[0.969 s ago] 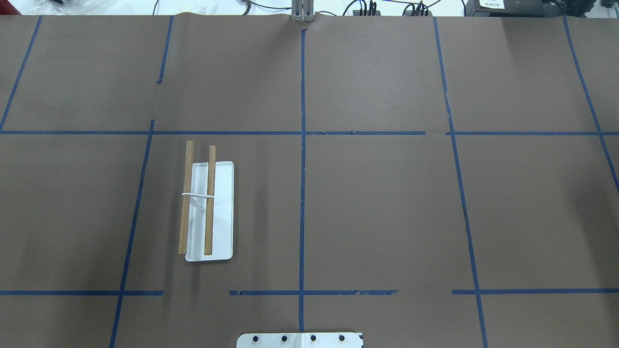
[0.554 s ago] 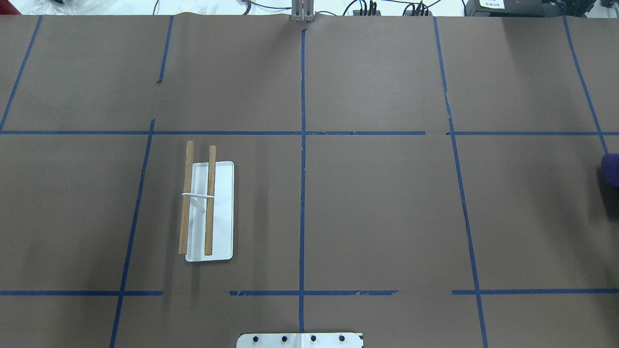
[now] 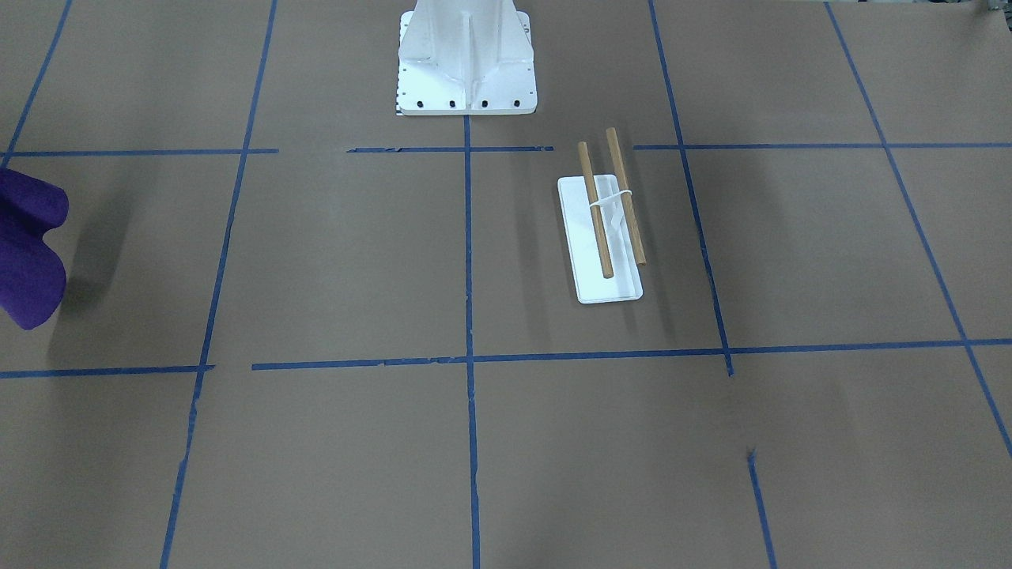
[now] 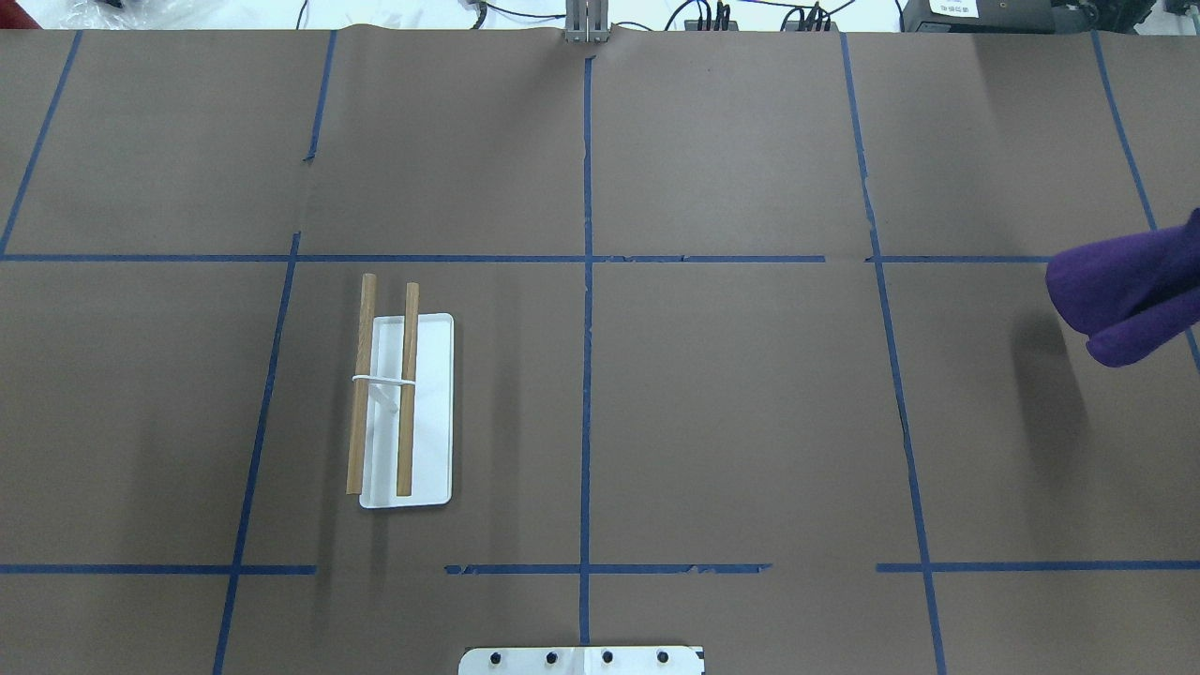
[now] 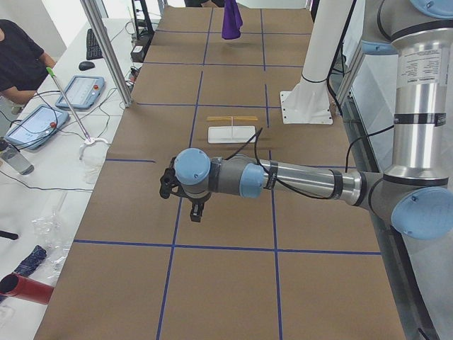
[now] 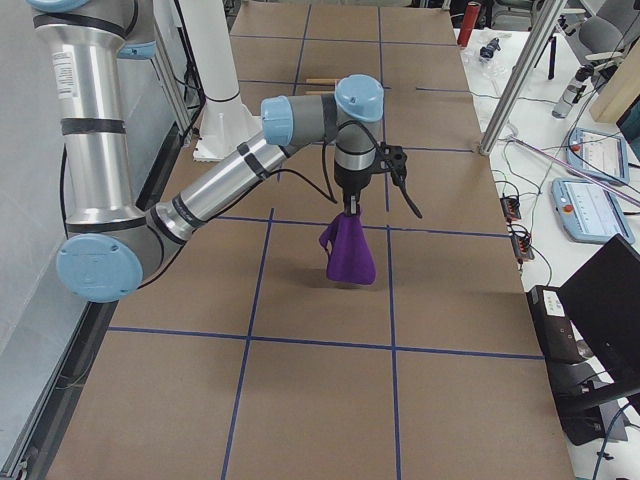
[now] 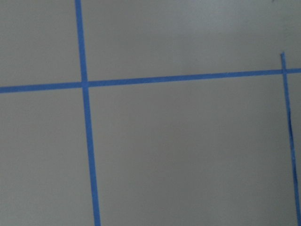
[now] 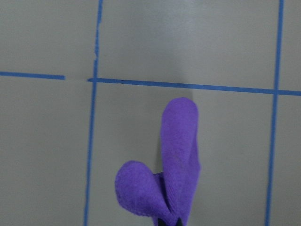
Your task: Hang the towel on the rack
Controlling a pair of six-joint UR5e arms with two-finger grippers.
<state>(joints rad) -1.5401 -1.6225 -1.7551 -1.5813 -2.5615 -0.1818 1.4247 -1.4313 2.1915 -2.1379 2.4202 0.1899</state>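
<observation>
The towel (image 4: 1125, 300) is a deep-purple cloth hanging folded in the air over the table's right side. It also shows in the front view (image 3: 28, 253) and the right wrist view (image 8: 178, 160). My right gripper (image 6: 351, 208) is shut on its top edge and holds it clear of the table. The rack (image 4: 405, 403) stands on the left half, two tan dowels over a white base (image 4: 433, 412); it also shows in the front view (image 3: 609, 229). My left gripper (image 5: 197, 212) hovers low over bare table far to the left of the rack; I cannot tell whether it is open or shut.
The large white bolted pedestal (image 3: 466, 55) stands at the robot's side of the table, in the middle. Blue tape lines grid the brown paper cover. Operators' tablets and cables lie on a side table along the table's long side opposite the robot.
The purple towel has come into the overhead view from the right edge and moved left toward the table's middle. The rack has not moved.
</observation>
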